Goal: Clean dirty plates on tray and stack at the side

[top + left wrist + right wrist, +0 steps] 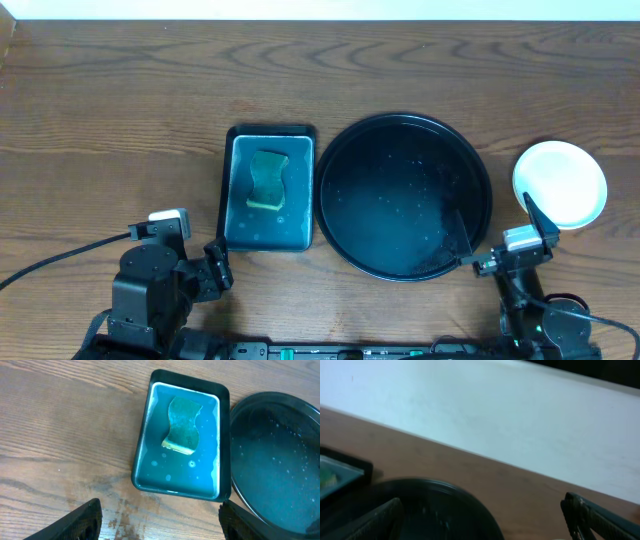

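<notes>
The left gripper and right gripper both hang spread wide, holding nothing. Between them on the table lies the black tray; a white plate sits just right of it, a sponge in a teal dish on its left

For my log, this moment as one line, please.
black tray: no plates | white plate: beside it | left fingers: open | right fingers: open

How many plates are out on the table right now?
1 that shows: a white plate on the table, right of the round black tray. More may be stacked under it, hidden from above.
</notes>
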{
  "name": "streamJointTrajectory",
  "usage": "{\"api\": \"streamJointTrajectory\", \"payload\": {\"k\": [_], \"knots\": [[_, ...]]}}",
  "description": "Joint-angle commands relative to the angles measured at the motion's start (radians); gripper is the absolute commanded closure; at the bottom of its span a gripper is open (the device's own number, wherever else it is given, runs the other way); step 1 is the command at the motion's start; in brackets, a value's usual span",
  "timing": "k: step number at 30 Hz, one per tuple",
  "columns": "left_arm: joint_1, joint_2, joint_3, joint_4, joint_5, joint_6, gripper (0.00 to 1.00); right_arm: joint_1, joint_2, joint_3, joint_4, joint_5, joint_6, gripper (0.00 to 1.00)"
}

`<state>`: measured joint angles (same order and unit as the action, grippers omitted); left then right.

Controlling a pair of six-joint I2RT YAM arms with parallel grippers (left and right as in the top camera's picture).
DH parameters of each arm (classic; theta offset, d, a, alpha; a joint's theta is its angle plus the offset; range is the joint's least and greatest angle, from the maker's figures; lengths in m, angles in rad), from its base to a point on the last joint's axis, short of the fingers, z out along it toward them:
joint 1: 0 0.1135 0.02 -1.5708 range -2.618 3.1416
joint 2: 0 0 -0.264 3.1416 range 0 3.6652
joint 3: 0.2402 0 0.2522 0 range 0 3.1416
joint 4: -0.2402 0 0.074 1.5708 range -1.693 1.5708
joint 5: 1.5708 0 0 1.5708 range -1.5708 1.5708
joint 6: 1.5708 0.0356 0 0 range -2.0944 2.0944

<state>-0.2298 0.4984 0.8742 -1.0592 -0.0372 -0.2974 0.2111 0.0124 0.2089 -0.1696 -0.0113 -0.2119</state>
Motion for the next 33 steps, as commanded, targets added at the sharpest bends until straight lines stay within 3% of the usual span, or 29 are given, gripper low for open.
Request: {"api": "streamJointTrajectory", "payload": {"k": [1,7,14,20,33], "knots": [[0.004,-0.001,-0.005,-0.003,-0.016,0.009,0.24,-0.026,-0.007,-0.063,0.084,0.000,0.085,0.01],[0.004,-0.001,-0.005,-0.003,-0.016,0.009,0.24,-0.056,-0.007,-0.204,0.299,0.000,0.122,0.01],[0.004,-0.001,-0.005,-0.003,-0.016,0.009,0.24,-0.082,-0.008,-0.203,0.269,0.042,0.129,0.01],[0.004,-0.001,-0.005,-0.003,-0.016,0.008,0.24,-0.082,-0.008,-0.203,0.097,0.101,0.201,0.01],[0.004,-0.001,-0.005,-0.003,-0.016,0.009,0.24,-0.081,-0.008,-0.203,0.101,0.082,0.197,0.01]]}}
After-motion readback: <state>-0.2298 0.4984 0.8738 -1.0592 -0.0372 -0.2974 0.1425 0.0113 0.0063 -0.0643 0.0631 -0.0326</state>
